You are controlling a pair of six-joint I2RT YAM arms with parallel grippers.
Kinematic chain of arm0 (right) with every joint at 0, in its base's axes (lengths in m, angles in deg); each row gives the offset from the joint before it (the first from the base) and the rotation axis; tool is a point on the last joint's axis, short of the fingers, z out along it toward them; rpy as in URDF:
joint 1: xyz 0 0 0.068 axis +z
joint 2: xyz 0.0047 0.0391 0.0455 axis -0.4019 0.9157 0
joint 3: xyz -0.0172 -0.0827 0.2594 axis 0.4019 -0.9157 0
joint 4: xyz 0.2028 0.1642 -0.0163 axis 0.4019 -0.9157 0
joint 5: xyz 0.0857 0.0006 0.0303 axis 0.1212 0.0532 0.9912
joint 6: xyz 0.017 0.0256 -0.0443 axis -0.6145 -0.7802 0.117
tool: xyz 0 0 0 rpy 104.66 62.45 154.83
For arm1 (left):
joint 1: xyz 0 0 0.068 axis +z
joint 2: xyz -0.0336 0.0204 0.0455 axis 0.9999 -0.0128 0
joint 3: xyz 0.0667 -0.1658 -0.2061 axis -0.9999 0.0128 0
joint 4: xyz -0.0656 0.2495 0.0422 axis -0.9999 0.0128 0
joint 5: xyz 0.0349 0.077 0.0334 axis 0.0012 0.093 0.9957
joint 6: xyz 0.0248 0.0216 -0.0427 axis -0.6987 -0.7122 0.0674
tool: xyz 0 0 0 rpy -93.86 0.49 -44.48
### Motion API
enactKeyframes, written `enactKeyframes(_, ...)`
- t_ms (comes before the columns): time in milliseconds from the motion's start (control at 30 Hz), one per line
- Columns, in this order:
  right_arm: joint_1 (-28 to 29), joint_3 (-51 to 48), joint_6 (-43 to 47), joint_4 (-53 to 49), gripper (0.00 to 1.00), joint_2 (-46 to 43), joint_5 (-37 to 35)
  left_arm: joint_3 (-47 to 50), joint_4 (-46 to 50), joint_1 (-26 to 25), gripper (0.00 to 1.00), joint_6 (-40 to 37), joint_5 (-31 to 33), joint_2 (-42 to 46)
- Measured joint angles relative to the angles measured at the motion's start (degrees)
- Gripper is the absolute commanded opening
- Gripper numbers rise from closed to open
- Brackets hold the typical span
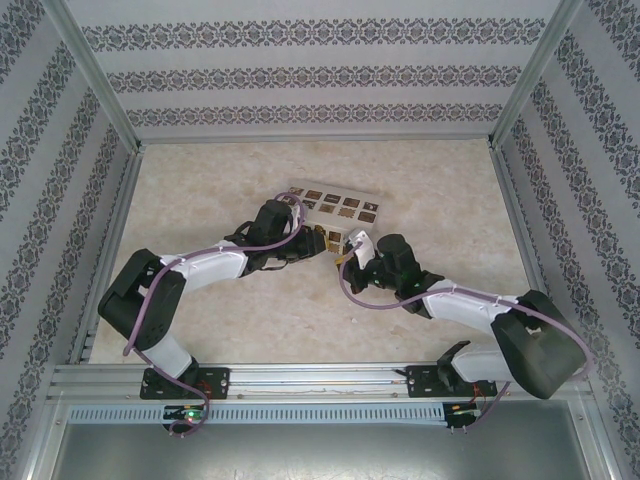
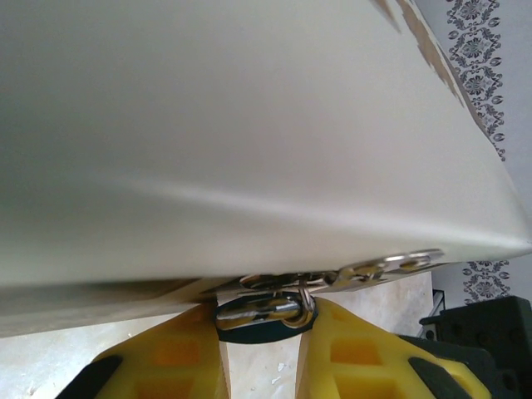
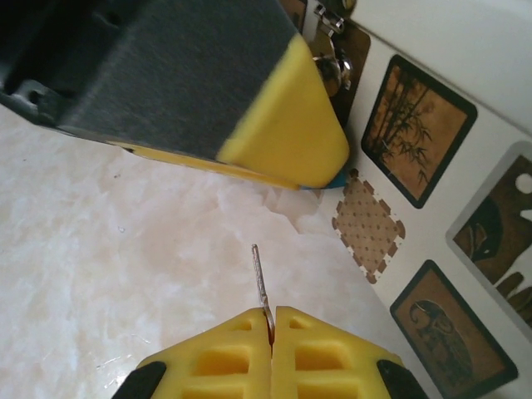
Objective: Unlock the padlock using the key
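1. the padlock [image 2: 259, 314] hangs at the front latch of the cream box [image 2: 249, 125], well above the tabletop [image 3: 125, 249]. the left gripper [image 2: 264, 324] has its jaws clenched on the blue body.
2. it looks tiny, light, rigid and smooth, and likely to swivel on its shackle, so the flat body sides are best to hold.
3. the right gripper [image 3: 272, 322] has its jaws clamped on the key [image 3: 260, 278], which is thin, stiff and easily twisted loose. its blade stops short of the lock.

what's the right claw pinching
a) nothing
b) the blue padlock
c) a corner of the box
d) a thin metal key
d: in the right wrist view the right claw is shut on the key, whose thin blade sticks out from between its tips.
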Motion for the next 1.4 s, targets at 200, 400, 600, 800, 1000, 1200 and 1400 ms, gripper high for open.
enactKeyframes(200, 0.0, 0.0, 0.3, 2.8, 0.0, 3.1, -1.4, 0.0, 0.2, 0.0, 0.17, 0.3, -0.1, 0.3)
enactKeyframes(400, 0.0, 0.1, 1.2, 4.1, 0.0, 5.5, -2.1, 0.0, 0.3, 0.0, 0.17, 0.4, -0.1, 0.4)
enactKeyframes(600, 0.0, 0.2, 1.2, 5.5, 0.0, 6.4, -2.5, 0.0, 0.4, 0.0, 0.17, 0.5, -0.1, 0.5)
enactKeyframes(800, 0.0, 0.2, 1.2, 7.3, 0.0, 6.5, -2.5, 0.0, 0.4, 0.0, 0.17, 0.6, -0.1, 0.5)
enactKeyframes(1000, -0.2, 0.2, 0.9, 9.1, 0.0, 6.5, -2.4, 0.0, 0.4, 0.0, 0.17, 0.6, -0.1, 0.5)
enactKeyframes(1200, -0.2, 0.3, 0.6, 9.8, 0.0, 6.9, -2.2, 0.0, 0.4, 0.0, 0.17, 0.6, -0.1, 0.6)
enactKeyframes(1400, -0.2, 0.5, -0.4, 11.2, 0.0, 7.4, -1.8, 0.0, 0.4, 0.0, 0.17, 0.7, -0.3, 1.0)
